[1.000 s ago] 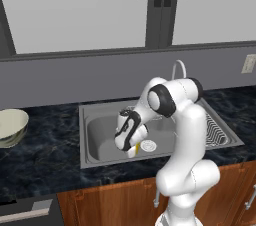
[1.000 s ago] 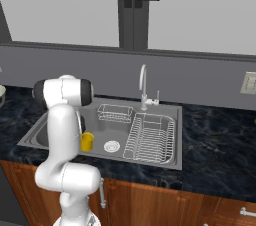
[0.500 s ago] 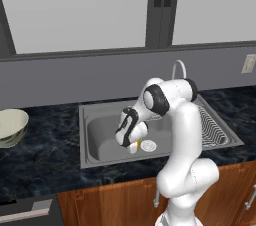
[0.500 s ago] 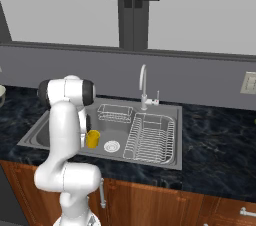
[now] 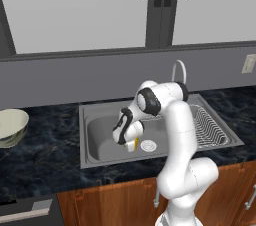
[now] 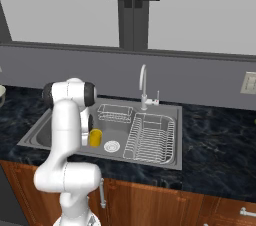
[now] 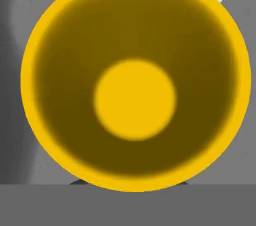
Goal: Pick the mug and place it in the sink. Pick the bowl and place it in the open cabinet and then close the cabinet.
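Now the arm has lowered the yellow mug into the sink, just beside the round drain. The gripper remains pinched on the mug; release comes next, while the patterned bowl waits on the counter, well apart from the sink.

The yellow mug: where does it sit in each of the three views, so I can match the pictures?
Left base view: the mug is low in the sink basin, below the arm's hand, left of the round drain.
Right base view: the mug stands in the basin beside the arm, again left of the drain.
Hand view: the mug is seen from above, mouth open to the camera.
Shared landmark: the drain.
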Tool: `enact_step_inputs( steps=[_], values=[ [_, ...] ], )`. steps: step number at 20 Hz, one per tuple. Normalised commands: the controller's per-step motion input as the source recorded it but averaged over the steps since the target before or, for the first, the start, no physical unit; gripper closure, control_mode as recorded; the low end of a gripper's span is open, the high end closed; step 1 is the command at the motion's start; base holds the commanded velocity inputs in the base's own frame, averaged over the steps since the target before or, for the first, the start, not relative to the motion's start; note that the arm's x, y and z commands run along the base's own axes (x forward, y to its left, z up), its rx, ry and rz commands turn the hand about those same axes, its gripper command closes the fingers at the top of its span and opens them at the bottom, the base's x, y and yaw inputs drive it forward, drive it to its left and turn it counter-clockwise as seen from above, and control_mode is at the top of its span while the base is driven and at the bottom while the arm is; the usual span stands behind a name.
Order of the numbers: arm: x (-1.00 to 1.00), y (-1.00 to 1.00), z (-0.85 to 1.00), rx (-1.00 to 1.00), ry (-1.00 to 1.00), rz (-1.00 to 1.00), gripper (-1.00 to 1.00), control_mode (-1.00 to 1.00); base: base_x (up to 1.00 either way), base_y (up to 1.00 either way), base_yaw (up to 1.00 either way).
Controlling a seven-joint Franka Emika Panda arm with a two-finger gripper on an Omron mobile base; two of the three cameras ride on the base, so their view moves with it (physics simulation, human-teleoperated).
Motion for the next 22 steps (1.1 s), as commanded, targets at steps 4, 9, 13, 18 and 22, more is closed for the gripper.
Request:
enact_step_inputs(
  steps=[4,9,13,18,22],
  values=[
    [0.32,0.00,-0.41,0.00,0.00,0.00,1.00,-1.00,0.00,0.00,0.00],
    [-0.01,-0.11,-0.22,0.00,-0.01,-0.01,-1.00,-1.00,0.00,0.00,0.00],
    [-0.39,-0.21,0.12,0.00,-0.07,-0.01,-1.00,-1.00,0.00,0.00,0.00],
    [0.00,0.01,0.78,-0.01,0.02,0.00,-1.00,-1.00,0.00,0.00,0.00],
    [0.00,0.10,1.00,-0.06,0.10,0.07,-1.00,-1.00,0.00,0.00,0.00]
  ],
)
